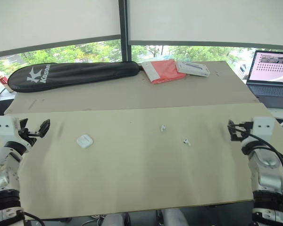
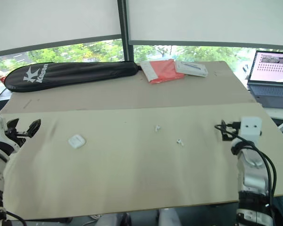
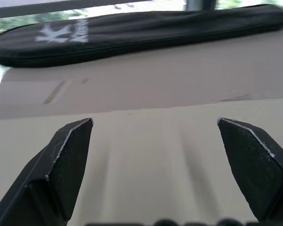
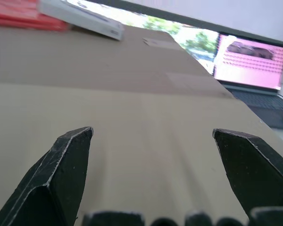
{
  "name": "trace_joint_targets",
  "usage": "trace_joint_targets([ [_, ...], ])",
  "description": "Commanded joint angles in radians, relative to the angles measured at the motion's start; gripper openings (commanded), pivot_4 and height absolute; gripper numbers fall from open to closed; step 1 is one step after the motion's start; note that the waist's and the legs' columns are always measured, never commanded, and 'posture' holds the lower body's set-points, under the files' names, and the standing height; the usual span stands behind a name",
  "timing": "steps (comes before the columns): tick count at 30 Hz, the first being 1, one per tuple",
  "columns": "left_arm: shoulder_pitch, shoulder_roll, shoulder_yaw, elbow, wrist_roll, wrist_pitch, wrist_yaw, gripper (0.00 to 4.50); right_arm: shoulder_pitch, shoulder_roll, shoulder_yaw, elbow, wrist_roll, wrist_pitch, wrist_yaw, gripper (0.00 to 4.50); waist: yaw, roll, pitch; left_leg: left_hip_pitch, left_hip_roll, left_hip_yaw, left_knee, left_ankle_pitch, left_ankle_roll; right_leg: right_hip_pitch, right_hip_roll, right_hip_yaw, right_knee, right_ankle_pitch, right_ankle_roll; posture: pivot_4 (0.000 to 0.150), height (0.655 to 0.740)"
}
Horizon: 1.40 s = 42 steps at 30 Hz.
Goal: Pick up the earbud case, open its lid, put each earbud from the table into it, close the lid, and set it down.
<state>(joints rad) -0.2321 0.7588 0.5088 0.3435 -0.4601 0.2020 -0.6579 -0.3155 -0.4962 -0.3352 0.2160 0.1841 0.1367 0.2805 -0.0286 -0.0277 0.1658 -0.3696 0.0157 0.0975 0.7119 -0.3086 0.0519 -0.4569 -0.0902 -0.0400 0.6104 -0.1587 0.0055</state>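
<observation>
The white earbud case [image 1: 85, 141] lies shut on the beige table [image 1: 132, 174], left of centre. Two small white earbuds rest apart to its right: one earbud [image 1: 163, 127] near the middle and the other earbud [image 1: 186, 141] a little nearer and further right. My left gripper [image 1: 40, 129] hovers at the table's left edge, open and empty, a short way left of the case. At the right edge my right gripper [image 1: 232, 130] is open and empty too, to the right of the earbuds. Both wrist views show wide gaps between the fingers [image 3: 66, 155] and fingers [image 4: 61, 165].
A long black racket bag [image 1: 75, 73] lies across the far left of the table. A red packet [image 1: 165, 69] and a white box [image 1: 193, 68] sit at the far centre. An open laptop [image 1: 273, 70] stands past the right edge.
</observation>
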Motion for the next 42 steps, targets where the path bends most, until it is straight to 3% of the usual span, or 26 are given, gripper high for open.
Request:
trace_joint_targets([
  [1, 0.017, 0.104, -0.040, -0.158, -0.085, 0.144, -0.181, 4.49, -0.087, -0.008, 0.117, -0.110, 0.088, 0.081, 0.196, 4.50, -0.004, 0.000, 0.000, 0.000, 0.000, 0.000, 0.000, 0.000, 0.000, 0.000, 0.000, 0.000, 0.000, 0.000, 0.000, 0.150, 0.7400],
  [6, 0.030, 0.194, -0.175, -0.272, -0.077, 0.233, -0.349, 4.49, -0.152, 0.036, 0.308, -0.237, 0.209, 0.219, 0.445, 4.50, -0.005, 0.000, 0.000, 0.000, 0.000, -0.003, -0.001, 0.000, 0.000, 0.000, 0.001, -0.001, 0.000, 0.000, 0.000, 0.150, 0.7400],
  [10, 0.002, 0.193, -0.281, -0.260, -0.009, 0.186, -0.408, 4.49, -0.201, 0.097, 0.425, -0.281, 0.255, 0.261, 0.563, 4.50, 0.004, 0.000, 0.000, -0.002, 0.000, -0.002, -0.001, 0.000, 0.001, -0.001, 0.000, -0.001, 0.000, -0.001, 0.000, 0.150, 0.7400],
  [17, -0.066, 0.143, -0.386, -0.148, 0.098, 0.129, -0.398, 4.49, -0.268, 0.172, 0.533, -0.325, 0.252, 0.307, 0.619, 4.50, 0.018, 0.000, 0.000, -0.003, -0.001, -0.002, -0.001, 0.001, -0.002, -0.001, 0.000, -0.003, -0.001, -0.001, 0.000, 0.150, 0.7400],
  [29, -0.024, 0.102, -0.452, -0.099, 0.187, 0.114, -0.391, 4.49, -0.283, 0.136, 0.515, -0.391, 0.252, 0.362, 0.604, 4.50, 0.017, 0.000, 0.000, -0.006, -0.001, -0.002, 0.000, 0.002, -0.004, -0.002, 0.000, -0.004, 0.000, -0.001, 0.000, 0.150, 0.7400],
  [35, -0.029, 0.090, -0.453, -0.091, 0.195, 0.093, -0.391, 2.56, -0.285, 0.132, 0.496, -0.375, 0.250, 0.357, 0.587, 4.50, 0.015, 0.000, 0.000, -0.003, -0.001, -0.001, 0.000, 0.000, -0.001, -0.002, -0.001, -0.003, -0.001, -0.001, 0.000, 0.150, 0.7400],
  [39, -0.069, 0.062, -0.456, -0.129, 0.197, 0.067, -0.380, 2.56, -0.301, 0.146, 0.457, -0.358, 0.274, 0.388, 0.553, 4.50, 0.018, 0.000, 0.000, -0.003, -0.001, -0.002, 0.000, 0.001, -0.001, -0.002, -0.001, -0.003, 0.000, 0.000, 0.000, 0.150, 0.7400],
  [42, -0.183, -0.022, -0.457, -0.176, 0.243, -0.263, -0.348, 2.56, -0.368, 0.168, 0.350, -0.314, 0.402, 0.599, 0.472, 4.50, 0.030, 0.000, 0.001, -0.004, -0.001, -0.003, 0.002, 0.001, -0.001, -0.002, -0.001, -0.003, 0.000, 0.000, -0.001, 0.150, 0.7400],
])
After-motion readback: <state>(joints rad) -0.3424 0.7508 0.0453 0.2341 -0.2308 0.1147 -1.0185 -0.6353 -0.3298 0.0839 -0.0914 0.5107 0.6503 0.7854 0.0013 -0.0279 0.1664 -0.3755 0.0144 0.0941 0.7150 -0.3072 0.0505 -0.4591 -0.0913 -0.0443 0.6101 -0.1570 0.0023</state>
